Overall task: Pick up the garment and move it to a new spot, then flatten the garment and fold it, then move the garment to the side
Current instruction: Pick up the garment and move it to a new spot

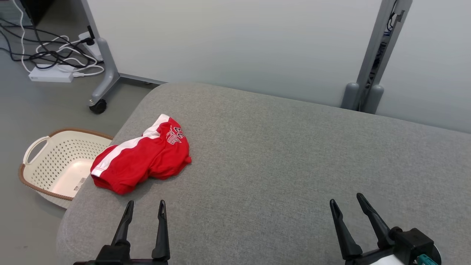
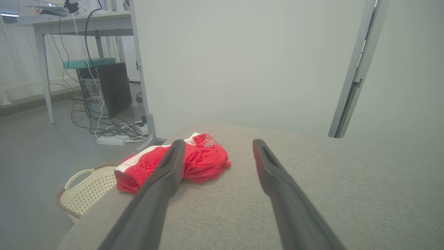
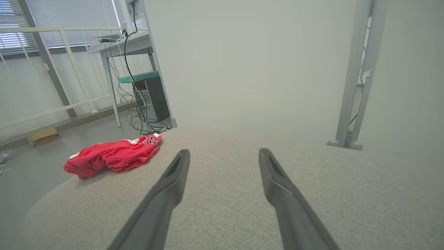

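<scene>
Two robot arms reach over a wide grey cushion (image 1: pixel 276 154), both well above its near edge. The left gripper (image 1: pixel 146 203) sits at the cushion's near left corner, its two long dark fingers pointing straight ahead, spread apart and holding nothing. The right gripper (image 1: pixel 346 198) sits at the cushion's near right side, its fingers leaning slightly leftward, also spread apart and empty. Neither one touches the fabric.

On the floor off the cushion's far left corner, black and white cables (image 1: pixel 55 55) tangle around a white power strip (image 1: pixel 51 75). A cream perforated laundry basket (image 1: pixel 62 158) with a brown rim stands on the floor against the cushion's left edge. A red garment (image 1: pixel 141 158) with a white stripe and white lettering lies crumpled on the cushion's left side, close to that edge, just ahead of the left gripper and well apart from the right one. The rest of the cushion is bare grey weave. Behind the cushion stands a pale partition wall (image 1: pixel 239 44), carried by a grey post on a black wheel (image 1: pixel 98 106) at the left and a second grey post (image 1: pixel 379 55) at the right.
</scene>
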### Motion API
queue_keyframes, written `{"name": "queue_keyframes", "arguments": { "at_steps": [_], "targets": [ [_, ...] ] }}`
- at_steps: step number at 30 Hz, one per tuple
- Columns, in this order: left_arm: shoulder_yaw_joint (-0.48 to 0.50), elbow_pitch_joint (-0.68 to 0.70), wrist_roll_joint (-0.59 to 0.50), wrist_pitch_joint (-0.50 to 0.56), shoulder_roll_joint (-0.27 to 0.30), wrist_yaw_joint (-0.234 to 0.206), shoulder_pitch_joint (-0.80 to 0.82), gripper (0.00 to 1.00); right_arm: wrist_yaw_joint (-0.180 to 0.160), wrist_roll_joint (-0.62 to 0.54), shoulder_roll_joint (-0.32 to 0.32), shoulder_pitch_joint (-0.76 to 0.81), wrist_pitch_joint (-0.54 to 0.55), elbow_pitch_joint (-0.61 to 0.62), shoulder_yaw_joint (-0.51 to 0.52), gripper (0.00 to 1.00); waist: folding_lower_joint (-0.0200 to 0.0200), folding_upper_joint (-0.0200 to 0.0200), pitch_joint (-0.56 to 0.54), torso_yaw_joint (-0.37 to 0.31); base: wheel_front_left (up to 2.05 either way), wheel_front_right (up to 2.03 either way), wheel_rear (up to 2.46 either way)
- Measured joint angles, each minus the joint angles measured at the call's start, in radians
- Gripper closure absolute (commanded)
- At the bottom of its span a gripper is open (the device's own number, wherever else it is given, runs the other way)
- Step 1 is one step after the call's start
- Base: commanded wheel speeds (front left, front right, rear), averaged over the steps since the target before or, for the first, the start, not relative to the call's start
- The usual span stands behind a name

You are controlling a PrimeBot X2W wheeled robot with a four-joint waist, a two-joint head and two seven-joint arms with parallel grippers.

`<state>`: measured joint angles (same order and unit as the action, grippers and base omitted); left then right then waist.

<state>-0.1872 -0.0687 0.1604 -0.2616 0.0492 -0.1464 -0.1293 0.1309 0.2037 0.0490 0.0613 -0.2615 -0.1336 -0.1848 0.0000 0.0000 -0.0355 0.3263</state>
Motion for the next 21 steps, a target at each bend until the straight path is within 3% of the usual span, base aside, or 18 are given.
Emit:
{"name": "queue_keyframes", "arguments": {
  "at_steps": [8,21],
  "targets": [
    [0.007,0.004,0.015,0.000,0.000,-0.006,-0.001,0.00,0.000,0.001,0.000,0.000,0.000,-0.004,-0.007,0.00,0.0000,0.0000,-0.005,0.040,0.00,0.00,0.00],
    [0.042,0.008,0.090,0.000,0.000,-0.008,0.010,0.00,0.000,-0.005,0.002,-0.002,0.000,-0.003,-0.017,0.00,0.0000,0.0000,0.019,0.032,0.00,0.00,0.00]
  ]
}}
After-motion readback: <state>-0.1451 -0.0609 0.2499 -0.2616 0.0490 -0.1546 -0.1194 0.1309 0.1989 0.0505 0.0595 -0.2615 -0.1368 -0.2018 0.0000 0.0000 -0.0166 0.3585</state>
